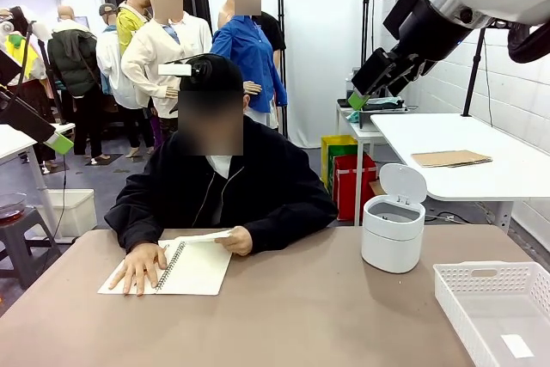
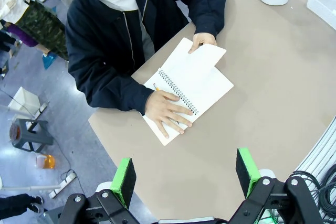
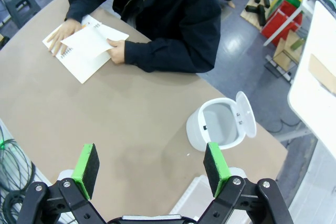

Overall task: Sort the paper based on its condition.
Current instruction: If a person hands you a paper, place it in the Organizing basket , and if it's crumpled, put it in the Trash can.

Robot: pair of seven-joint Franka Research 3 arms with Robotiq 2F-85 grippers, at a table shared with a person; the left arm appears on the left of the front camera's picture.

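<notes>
- left claw [image 2: 185, 174] wide open, high above bench [image 1: 284, 324]
- right claw [image 3: 151, 167] wide open, empty
- paper [image 1: 204, 236] held in person's hand [image 1: 235, 241], over open notebook [image 1: 199, 271], far bench edge
- other hand [image 1: 140, 266] flat on notebook

No writing, label, brand or number can be read anywhere. The lifted paper [image 2: 210, 59] and the open pages of the spiral notebook [image 2: 210, 88] look plain white. A small pale patch [image 1: 516, 345] on the floor of the white basket [image 1: 490, 271] is too small to make out.
</notes>
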